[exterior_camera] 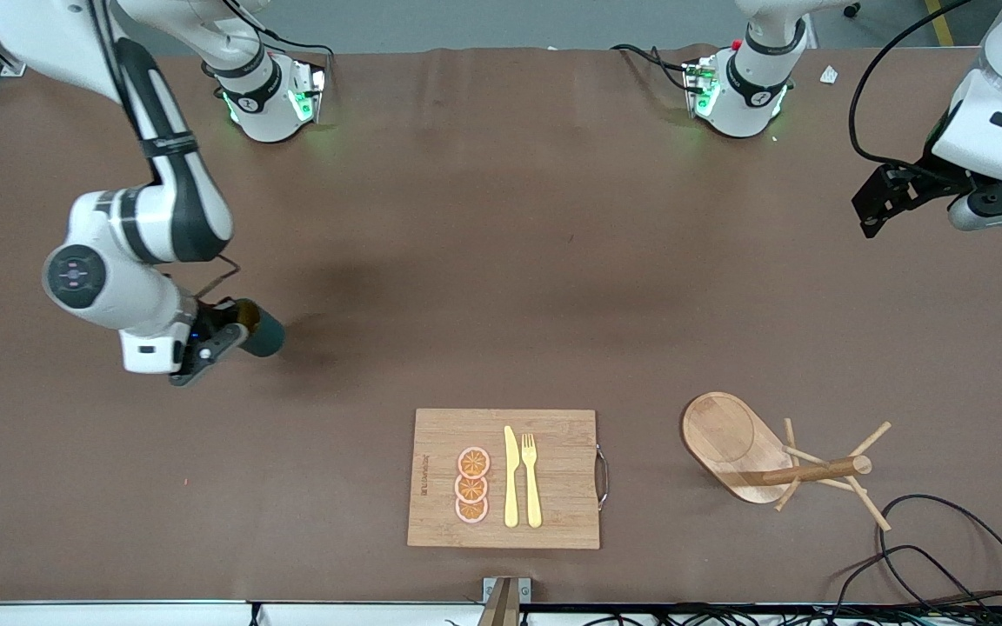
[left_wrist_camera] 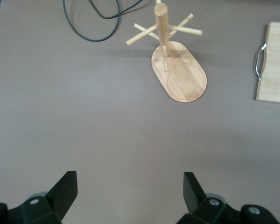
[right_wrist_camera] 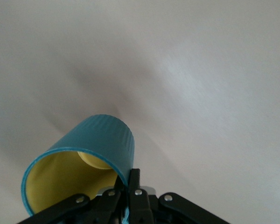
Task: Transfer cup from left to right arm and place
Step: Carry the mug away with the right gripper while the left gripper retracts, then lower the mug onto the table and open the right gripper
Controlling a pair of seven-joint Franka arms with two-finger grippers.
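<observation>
Front view shows the right claw [exterior_camera: 221, 335] pinching the cup [exterior_camera: 259, 331] by its rim, tipped sideways above the table [exterior_camera: 501, 261] near the right arm's end. The left claw [exterior_camera: 884, 200], spread, waits above the left arm's edge.

The table [exterior_camera: 501, 261] wears a matt brown covering, smooth with faint creases. The cup [right_wrist_camera: 91, 154] is ribbed teal outside, smooth pale yellow inside, with a slight sheen. The cutting board [exterior_camera: 553, 478] near the table's front edge is pale wood grain with a shiny metal handle [exterior_camera: 603, 476]. The mug tree [left_wrist_camera: 177, 65] is bare light wood. Both arms have glossy white shells with black fittings.
</observation>
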